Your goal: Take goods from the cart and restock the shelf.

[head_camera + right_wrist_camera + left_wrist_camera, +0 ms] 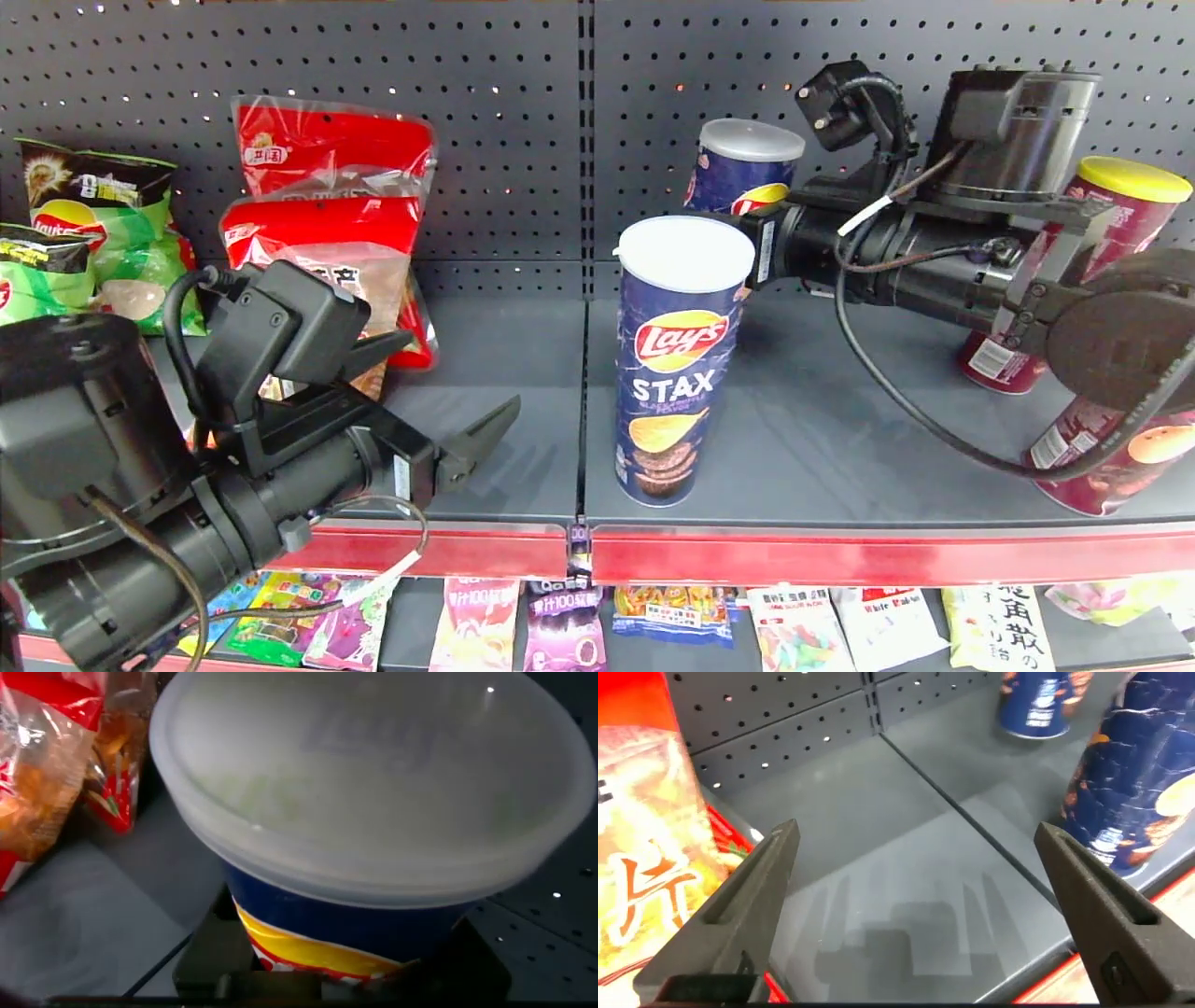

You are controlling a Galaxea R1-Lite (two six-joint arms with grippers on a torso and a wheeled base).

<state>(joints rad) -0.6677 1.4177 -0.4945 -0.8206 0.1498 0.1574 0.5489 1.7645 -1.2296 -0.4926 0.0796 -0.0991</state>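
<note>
The rear blue can (744,164) is sitting in the right end effector (738,217), whose fingers are clamping its body below the white lid, near the pegboard back (523,140) of the shelf (840,439). It is leaning slightly. The front blue can (680,373) is hiding its base, so I cannot tell whether it is touching the shelf floor. Gripping it by the side is probably meant to let it go down upright behind the front blue can, making a row of 2.

The left end effector (471,439) is hanging wide open and holding nothing, over bare shelf floor near the front lip, just left of the front blue can. 2 red bags (336,187) are leaning against the back on the left, with green bags (84,243) beyond them. 2 maroon cans (1125,215) are standing right beside the right arm, so pulling back may be risking a knock. The front blue can is also crowding the held one.
</note>
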